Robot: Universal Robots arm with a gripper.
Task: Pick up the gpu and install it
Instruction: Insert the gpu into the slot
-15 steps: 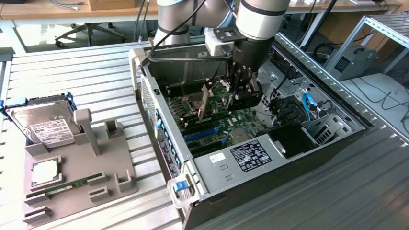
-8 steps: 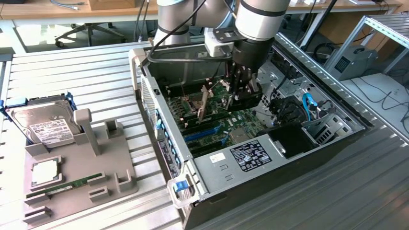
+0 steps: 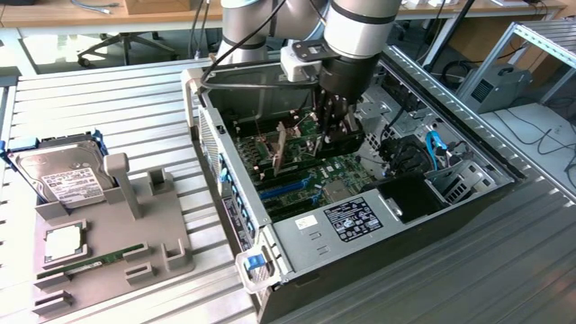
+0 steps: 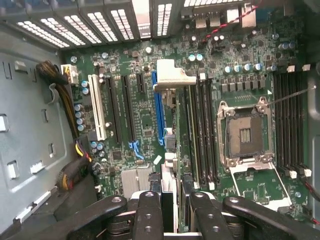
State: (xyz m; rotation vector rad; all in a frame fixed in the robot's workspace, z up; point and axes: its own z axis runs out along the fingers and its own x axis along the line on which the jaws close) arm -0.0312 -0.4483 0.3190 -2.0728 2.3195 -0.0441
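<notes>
My end effector pinches the gpu edge-on; I should hold it upright, parallel to the blue slot beneath.

Open computer case beside grey fixture with hard drive

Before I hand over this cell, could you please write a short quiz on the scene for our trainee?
1. True or false: the hard drive stands in the grey holder outside the computer case.
2. The fingers grip the gpu above: A the grey holder, B the motherboard, C the hard drive.
3. Which colour is the long slot nearest the gpu?
Key: 1 true; 2 B; 3 blue.
</notes>
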